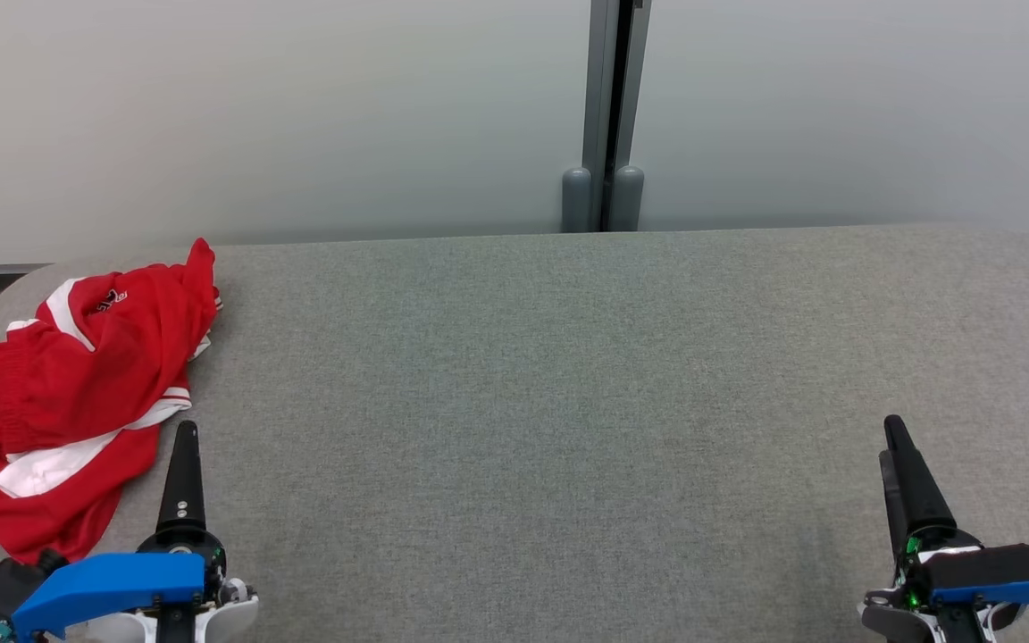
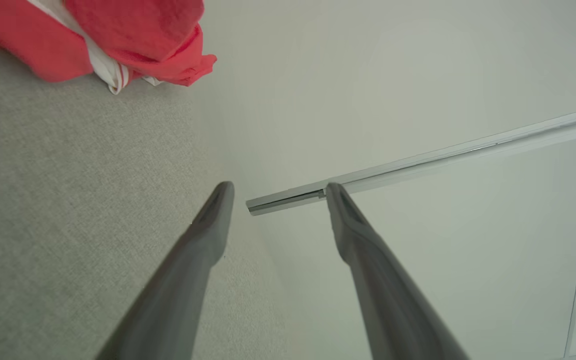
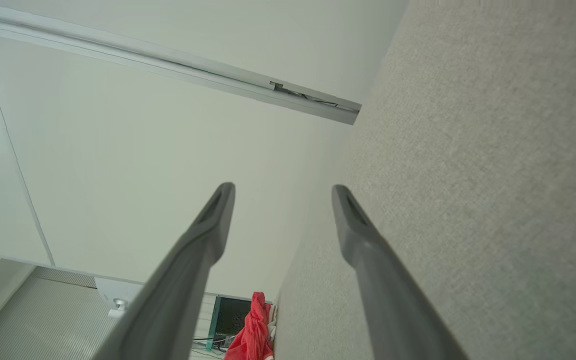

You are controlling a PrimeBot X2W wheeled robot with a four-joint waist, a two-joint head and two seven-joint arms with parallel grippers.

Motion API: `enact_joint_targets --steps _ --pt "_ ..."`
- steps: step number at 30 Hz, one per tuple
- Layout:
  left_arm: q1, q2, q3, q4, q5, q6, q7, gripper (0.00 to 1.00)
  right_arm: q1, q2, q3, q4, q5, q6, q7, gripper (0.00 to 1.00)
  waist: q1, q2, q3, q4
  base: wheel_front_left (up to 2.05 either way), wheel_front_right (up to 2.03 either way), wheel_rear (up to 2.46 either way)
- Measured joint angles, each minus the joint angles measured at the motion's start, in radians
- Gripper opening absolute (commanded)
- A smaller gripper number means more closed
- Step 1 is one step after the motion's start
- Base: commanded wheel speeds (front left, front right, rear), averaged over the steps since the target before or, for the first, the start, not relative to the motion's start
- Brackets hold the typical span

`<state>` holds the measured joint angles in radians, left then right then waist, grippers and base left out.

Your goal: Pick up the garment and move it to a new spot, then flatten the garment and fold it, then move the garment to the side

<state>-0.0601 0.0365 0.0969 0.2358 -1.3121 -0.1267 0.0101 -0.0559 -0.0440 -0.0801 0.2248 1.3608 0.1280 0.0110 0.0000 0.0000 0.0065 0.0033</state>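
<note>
Garment [image 1: 77, 393]: red with white stripes, crumpled in a heap at the counter's [image 1: 568, 375] left edge, near its rounded far-left corner. The left gripper [image 1: 184, 438] sits just beside the heap's near-right hem; contact cannot be told. Fingers spread, nothing between them.

Heap's long axis runs near-left to far-right, ending in a raised red fold toward the wall [image 1: 300, 107]. Sleeves or collar not distinguishable.

Heap's left side reaches the counter edge. Grey fabric counter lies bare from the garment across to the right gripper [image 1: 894, 438], which is well apart, fingers spread, holding nothing.
</note>
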Motion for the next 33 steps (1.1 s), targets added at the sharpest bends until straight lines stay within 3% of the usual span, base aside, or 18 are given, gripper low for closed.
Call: enact_joint_targets --steps 16,33 --pt "0.000 0.002 -0.051 -0.026 0.358 0.046 -0.060 1.00 0.003 0.000 0.032 -0.033 -0.279 0.000 -0.059 1.00 0.0000 0.0000 0.001 0.005 0.00 0.00 0.00" --pt "-0.003 0.012 -0.080 0.005 0.629 0.073 -0.114 1.00 0.008 -0.001 0.056 -0.023 -0.530 0.000 -0.115 1.00 0.0000 0.0000 -0.002 0.012 0.00 0.00 0.00"
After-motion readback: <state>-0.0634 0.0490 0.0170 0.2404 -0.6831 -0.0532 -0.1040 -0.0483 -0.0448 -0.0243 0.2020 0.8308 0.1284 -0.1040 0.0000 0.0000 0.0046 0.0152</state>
